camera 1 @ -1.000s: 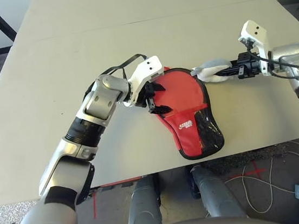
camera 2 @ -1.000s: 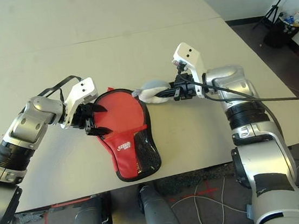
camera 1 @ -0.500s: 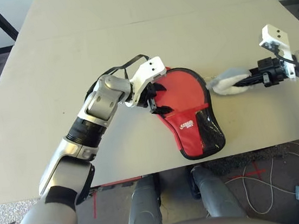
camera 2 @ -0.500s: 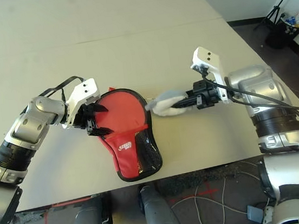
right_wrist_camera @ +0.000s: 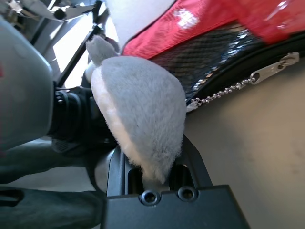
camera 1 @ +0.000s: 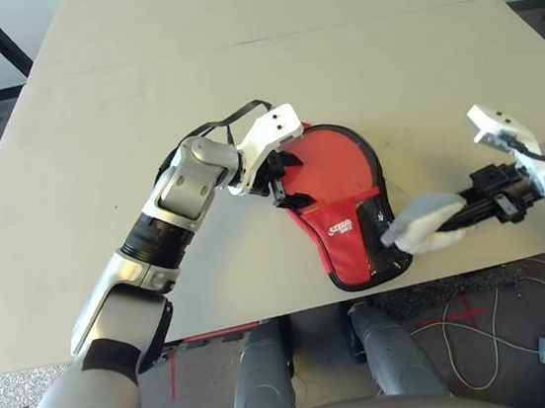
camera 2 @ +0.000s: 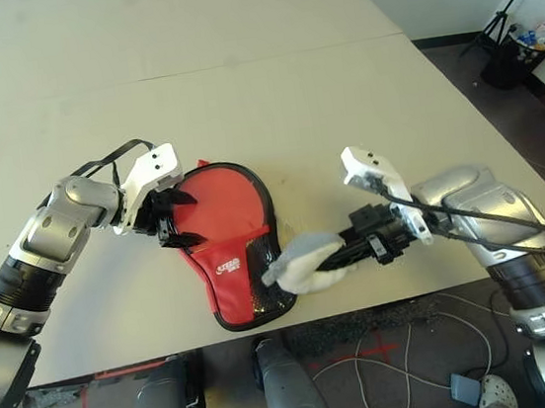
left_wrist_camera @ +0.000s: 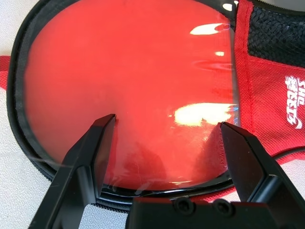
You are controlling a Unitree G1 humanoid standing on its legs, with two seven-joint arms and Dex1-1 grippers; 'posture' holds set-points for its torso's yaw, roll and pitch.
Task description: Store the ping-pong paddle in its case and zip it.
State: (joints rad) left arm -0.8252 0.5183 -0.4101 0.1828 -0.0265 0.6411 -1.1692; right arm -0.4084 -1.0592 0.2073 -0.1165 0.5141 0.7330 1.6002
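Apparently nearing the finish. Head views: finding the case [camera 1: 347, 200] lying flat near the table's [camera 1: 236, 69] front edge, left gripper [camera 1: 290, 180] hovering spread over its round end, right gripper [camera 1: 451, 224] clamping a fluffy ball [camera 1: 422, 222] beside the narrow end. Left wrist: looking past parted fingers [left_wrist_camera: 93, 148] at glossy red, with the paddle presumably inside. Right wrist: pinching the ball, chained to the zip pull [right_wrist_camera: 274, 69]; not telling whether the zip is fully closed.

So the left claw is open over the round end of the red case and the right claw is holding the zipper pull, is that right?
Not quite. The right claw holds a fluffy whitish ball, not the zipper pull, which sits on the case's edge, as the right wrist view shows. The left claw is open over the case.
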